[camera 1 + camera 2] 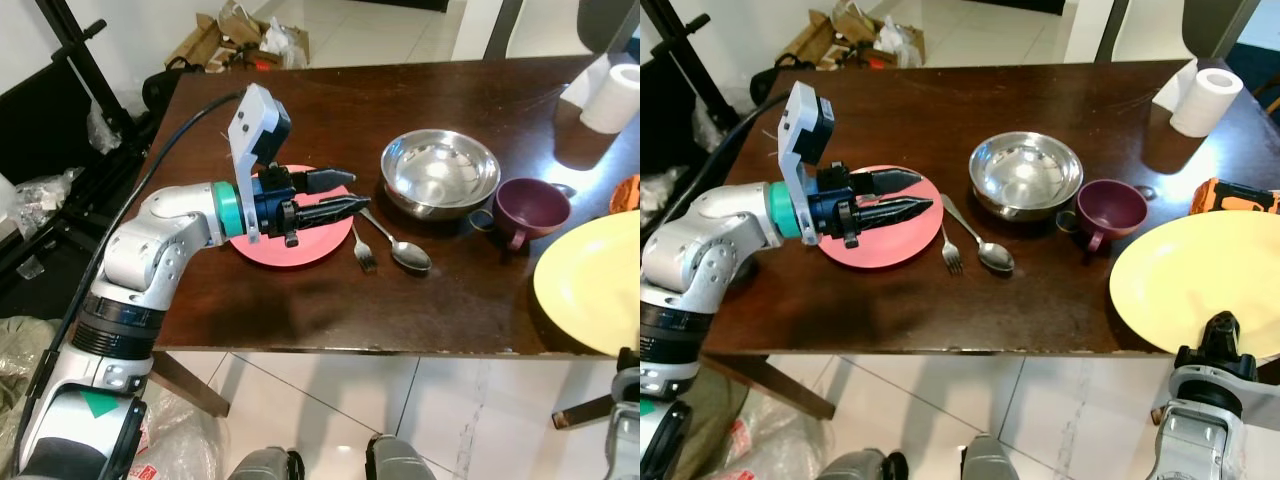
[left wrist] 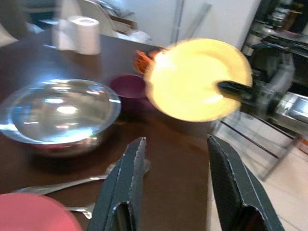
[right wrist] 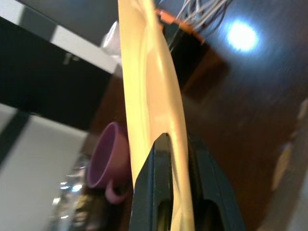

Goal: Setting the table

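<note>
**Yellow plate held at the table's right edge, left gripper over the red plate**

While your left gripper [image 1: 345,192] is hovering with its two black fingers spread apart above the flat round red plate [image 1: 290,250], nothing is sitting between those fingers. The red plate is lying on the dark brown wooden table [image 1: 400,90], near its front edge. Just beside the red plate, on its right, a small silver metal fork [image 1: 362,250] and a silver metal spoon [image 1: 400,248] are lying close together, the spoon's bowl pointing toward the front edge. Behind them a round shiny steel bowl [image 1: 440,172] is standing, and a purple ceramic mug [image 1: 530,208] is sitting just to its right, handle turned toward the front.

You are gripping the large pale yellow round plate [image 1: 1195,285] with your right gripper [image 3: 179,159]; its fingers are pinched on the rim, one on each face. The yellow plate is hanging over the table's front right corner. A white paper towel roll [image 1: 1205,100] is standing at the far right, and an orange object [image 1: 1235,195] is lying behind the yellow plate.
</note>
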